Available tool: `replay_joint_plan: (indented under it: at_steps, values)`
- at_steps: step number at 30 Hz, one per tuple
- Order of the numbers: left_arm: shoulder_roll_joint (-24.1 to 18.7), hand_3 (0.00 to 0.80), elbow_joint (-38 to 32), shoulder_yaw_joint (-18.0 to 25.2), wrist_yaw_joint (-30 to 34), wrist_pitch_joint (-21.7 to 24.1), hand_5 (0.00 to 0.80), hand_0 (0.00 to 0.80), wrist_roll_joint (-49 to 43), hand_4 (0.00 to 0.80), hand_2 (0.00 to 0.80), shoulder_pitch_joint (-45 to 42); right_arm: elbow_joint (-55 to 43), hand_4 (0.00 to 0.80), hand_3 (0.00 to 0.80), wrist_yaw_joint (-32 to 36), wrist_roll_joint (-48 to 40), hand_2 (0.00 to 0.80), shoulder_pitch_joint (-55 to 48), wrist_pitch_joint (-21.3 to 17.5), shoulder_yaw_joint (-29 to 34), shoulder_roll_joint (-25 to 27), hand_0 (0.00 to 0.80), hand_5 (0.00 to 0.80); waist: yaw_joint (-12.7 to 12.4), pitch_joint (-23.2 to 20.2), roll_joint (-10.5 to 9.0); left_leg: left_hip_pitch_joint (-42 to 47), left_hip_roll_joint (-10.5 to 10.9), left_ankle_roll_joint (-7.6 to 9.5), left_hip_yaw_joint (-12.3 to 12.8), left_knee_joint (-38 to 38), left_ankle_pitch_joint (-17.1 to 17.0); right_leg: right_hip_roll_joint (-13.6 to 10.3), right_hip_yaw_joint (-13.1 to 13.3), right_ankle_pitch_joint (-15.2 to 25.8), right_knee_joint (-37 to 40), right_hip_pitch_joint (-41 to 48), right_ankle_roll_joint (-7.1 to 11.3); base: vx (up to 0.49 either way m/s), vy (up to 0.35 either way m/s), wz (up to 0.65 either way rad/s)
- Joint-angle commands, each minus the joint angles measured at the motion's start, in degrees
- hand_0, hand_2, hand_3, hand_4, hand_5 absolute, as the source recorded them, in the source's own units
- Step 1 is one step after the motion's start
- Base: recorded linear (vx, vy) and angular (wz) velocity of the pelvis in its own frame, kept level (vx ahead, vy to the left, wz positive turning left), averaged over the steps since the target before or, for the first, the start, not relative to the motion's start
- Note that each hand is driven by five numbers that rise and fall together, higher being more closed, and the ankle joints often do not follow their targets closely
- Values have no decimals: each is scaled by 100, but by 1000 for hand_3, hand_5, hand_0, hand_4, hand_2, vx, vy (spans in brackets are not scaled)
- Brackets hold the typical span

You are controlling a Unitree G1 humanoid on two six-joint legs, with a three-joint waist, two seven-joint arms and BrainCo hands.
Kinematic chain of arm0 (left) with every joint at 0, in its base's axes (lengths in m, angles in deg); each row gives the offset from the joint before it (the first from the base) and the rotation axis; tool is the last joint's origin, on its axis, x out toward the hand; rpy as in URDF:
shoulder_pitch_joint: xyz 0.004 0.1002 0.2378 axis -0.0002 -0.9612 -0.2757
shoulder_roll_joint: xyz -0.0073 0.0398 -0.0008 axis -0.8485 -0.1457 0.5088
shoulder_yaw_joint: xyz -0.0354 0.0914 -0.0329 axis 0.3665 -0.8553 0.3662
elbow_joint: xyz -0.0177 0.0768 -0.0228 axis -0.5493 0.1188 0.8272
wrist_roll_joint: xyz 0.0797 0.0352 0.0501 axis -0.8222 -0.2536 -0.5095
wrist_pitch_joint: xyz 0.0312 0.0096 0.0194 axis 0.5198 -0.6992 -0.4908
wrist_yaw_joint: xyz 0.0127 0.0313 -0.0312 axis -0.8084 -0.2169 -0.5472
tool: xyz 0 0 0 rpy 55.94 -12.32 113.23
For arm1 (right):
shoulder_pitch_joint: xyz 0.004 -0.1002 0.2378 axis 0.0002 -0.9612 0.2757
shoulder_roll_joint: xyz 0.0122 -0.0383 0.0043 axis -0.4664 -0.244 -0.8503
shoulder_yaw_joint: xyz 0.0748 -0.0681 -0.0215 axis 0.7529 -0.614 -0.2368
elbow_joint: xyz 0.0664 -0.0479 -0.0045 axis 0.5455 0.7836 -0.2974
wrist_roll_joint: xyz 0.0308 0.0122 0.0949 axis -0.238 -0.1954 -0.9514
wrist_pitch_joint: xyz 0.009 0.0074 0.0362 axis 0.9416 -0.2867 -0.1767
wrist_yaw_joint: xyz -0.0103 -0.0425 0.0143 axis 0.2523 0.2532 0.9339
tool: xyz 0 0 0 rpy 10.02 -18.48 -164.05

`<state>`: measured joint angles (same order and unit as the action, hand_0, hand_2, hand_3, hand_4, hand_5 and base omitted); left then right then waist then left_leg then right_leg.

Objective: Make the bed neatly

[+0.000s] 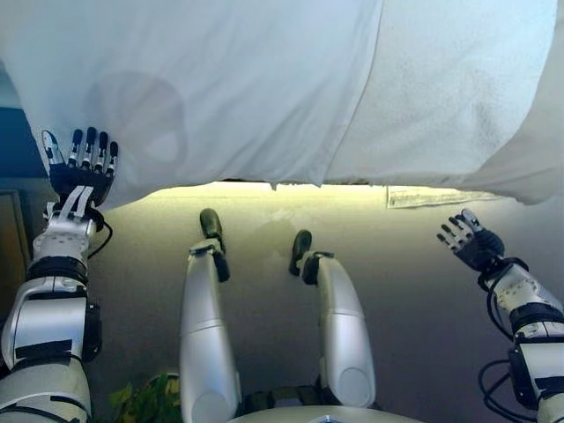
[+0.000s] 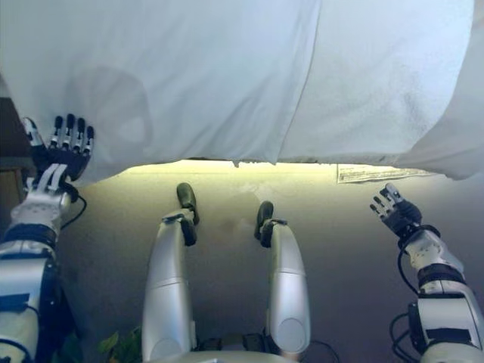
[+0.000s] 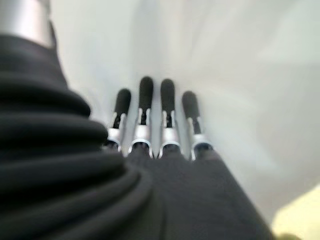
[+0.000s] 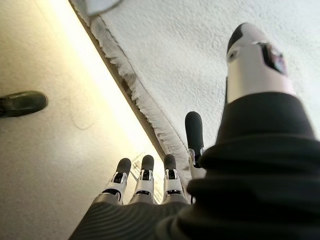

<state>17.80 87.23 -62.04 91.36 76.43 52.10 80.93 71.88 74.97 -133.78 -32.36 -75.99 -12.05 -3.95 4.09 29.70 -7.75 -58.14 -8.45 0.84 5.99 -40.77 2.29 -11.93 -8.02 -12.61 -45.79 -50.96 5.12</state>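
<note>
Bedding fills the upper half of the head views: a smooth pale white sheet (image 1: 203,88) is spread from 9 to 12 o'clock, and a rougher, textured white blanket (image 1: 458,88) is laid beside it from 12 to 3 o'clock, the sheet's edge lapping over the blanket along a slanted seam. The lower edges of both hang over the side of the bed, above a beige carpeted floor (image 1: 264,229) lit by a bright strip under the overhang.

The left hand (image 1: 81,167) is raised at about 9 o'clock, fingers straight and spread, nothing held; its dark fingertips (image 3: 145,92) are seen against the sheet's hanging edge (whether they actually touch the cloth cannot be told). The right hand (image 1: 469,236) is held at about 4 o'clock, below the blanket's edge and apart from it, fingers relaxed and open, empty. In the right wrist view its fingers (image 4: 146,172) are pointed towards the blanket's rough hem (image 4: 145,105).

A long pale patterned strip (image 1: 432,196) is seen on the floor under the blanket's edge at about 3 o'clock.
</note>
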Motion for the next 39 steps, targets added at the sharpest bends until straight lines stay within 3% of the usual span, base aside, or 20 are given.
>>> replay_joint_plan:
  at_steps: [1,7,12,19,28,39]
  values:
    - [-271,0,427,-249,-121,-323,0,0,174,0,0,383,327,0,0,6,-158,0,35,-46,-15,525,0,0,52,10,-67,116,-148,-401,-430,-1061,1426,-21,218,1404,1096,-376,295,-1,37,-5]
    - [-456,0,685,-257,-372,-436,0,0,568,0,0,646,563,0,0,172,-105,0,72,-77,127,725,0,0,50,10,-96,-392,-157,-405,-479,-1380,1443,-35,189,1358,762,-797,256,-7,53,-5]
    - [-560,0,749,-147,-645,-253,0,0,756,0,0,696,571,0,0,343,-160,0,-79,-94,256,788,0,0,16,10,-148,-790,-198,-378,-504,-1739,1523,-60,148,1249,379,-1087,235,-6,-6,-8]
    - [-732,0,934,44,-973,-272,0,0,941,0,0,653,646,0,0,422,-104,0,27,-72,344,978,0,0,-44,10,-44,-1333,-217,-361,-550,-2411,1699,-171,217,992,-411,-1632,202,-1,30,1]
    - [-888,0,988,546,-1271,-243,0,0,1137,0,0,-3,722,0,0,487,109,0,-6,-121,453,1214,0,0,-110,10,172,-1774,-212,-355,-541,-2788,1724,-289,375,789,-935,-2132,130,1,57,-2]
    - [-1089,0,546,1160,-1380,-97,0,0,1104,0,0,-912,177,0,0,421,5,0,-579,-17,761,1314,0,0,-177,10,291,-1872,-288,-351,-540,-3080,1731,-407,410,719,-1253,-2228,146,-1,2,2]
